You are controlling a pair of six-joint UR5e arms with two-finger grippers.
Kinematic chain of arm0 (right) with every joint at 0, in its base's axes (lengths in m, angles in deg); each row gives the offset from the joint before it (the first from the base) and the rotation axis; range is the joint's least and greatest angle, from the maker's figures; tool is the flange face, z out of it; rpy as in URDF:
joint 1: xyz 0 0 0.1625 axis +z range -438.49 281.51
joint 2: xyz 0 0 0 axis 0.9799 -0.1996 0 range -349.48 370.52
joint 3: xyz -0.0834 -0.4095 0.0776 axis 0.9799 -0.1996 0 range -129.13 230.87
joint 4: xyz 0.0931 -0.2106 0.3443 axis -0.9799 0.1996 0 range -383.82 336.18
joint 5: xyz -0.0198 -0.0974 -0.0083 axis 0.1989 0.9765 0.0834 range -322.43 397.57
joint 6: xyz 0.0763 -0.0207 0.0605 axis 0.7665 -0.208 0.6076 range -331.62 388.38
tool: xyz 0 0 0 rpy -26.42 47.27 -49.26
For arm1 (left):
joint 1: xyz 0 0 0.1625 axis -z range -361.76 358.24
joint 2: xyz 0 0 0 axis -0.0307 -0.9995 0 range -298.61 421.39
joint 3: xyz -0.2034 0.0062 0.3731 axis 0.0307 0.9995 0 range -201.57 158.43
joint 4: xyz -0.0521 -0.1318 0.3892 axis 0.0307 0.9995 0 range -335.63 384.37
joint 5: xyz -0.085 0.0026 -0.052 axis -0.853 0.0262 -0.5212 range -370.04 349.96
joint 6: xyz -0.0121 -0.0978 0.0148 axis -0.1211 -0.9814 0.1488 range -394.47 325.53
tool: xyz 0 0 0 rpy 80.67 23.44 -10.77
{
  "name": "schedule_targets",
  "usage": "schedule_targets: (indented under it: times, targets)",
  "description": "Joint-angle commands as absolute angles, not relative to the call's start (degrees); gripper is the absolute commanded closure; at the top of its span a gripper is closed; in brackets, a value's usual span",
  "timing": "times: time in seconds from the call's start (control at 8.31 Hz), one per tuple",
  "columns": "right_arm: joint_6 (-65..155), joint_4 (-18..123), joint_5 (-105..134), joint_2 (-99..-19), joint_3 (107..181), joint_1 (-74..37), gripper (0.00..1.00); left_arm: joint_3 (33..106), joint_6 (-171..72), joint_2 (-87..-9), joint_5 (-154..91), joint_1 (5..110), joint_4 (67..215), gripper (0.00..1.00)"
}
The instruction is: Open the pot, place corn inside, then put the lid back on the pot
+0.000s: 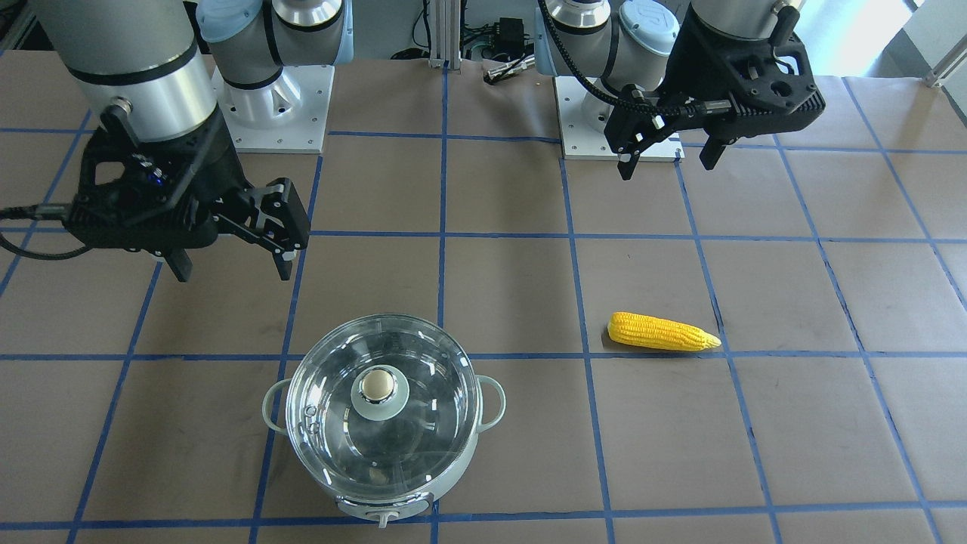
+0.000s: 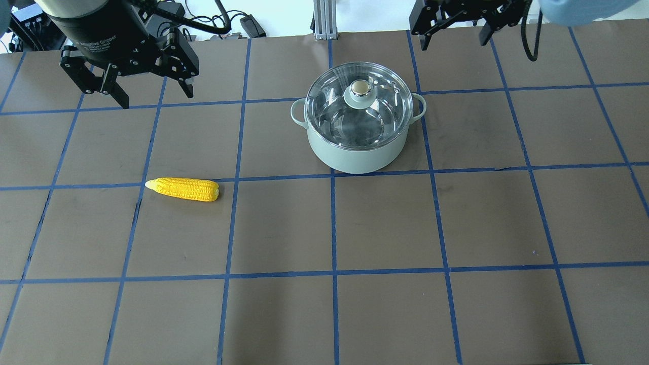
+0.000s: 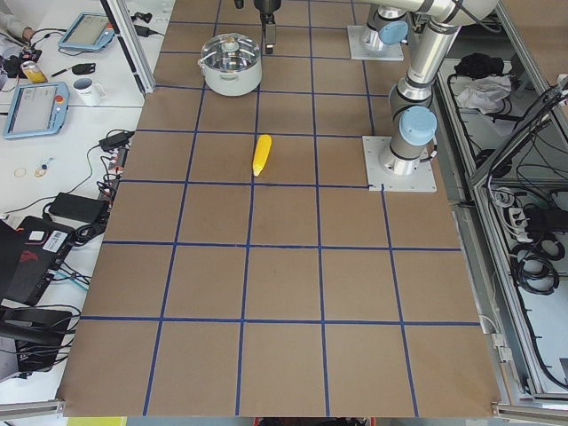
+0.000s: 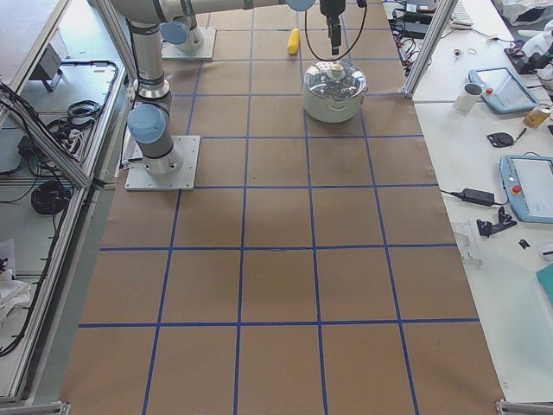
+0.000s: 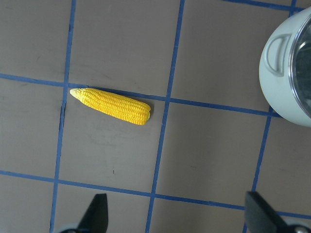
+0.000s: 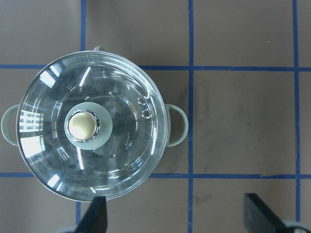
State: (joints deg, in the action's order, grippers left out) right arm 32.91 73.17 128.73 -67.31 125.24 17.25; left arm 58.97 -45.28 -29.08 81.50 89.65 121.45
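Overhead exterior: lid (image 2: 361, 94) on pot (image 2: 355, 154), corn (image 2: 183, 189) well apart, left pincer (image 2: 157, 99) and right pincer (image 2: 454, 43) spread, empty.

— The pot (image 5: 278, 92), left wrist view?
— Cut off by the right edge; one handle and part of the wall show.
— The left gripper (image 5: 175, 206) there?
— Only two dark tips, cropped at the bottom edge.

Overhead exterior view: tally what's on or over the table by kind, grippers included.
Pot: 1
Glass lid: 1
Corn: 1
Grippers: 2 (left gripper, right gripper, both open)
Total: 5
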Motion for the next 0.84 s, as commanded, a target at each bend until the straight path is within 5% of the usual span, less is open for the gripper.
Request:
schedule_targets:
  times: [0.0, 0.72]
  targets:
    - [42.0, 80.3, 128.8, -60.5, 124.2, 22.6, 0.0, 59.1, -45.6, -29.0, 81.7, 89.6, 121.9, 0.0]
    - [45.8, 84.4, 128.6, -57.2, 124.9, 24.6, 0.0, 59.4, -62.7, -30.4, 79.7, 89.4, 126.0, 0.0]
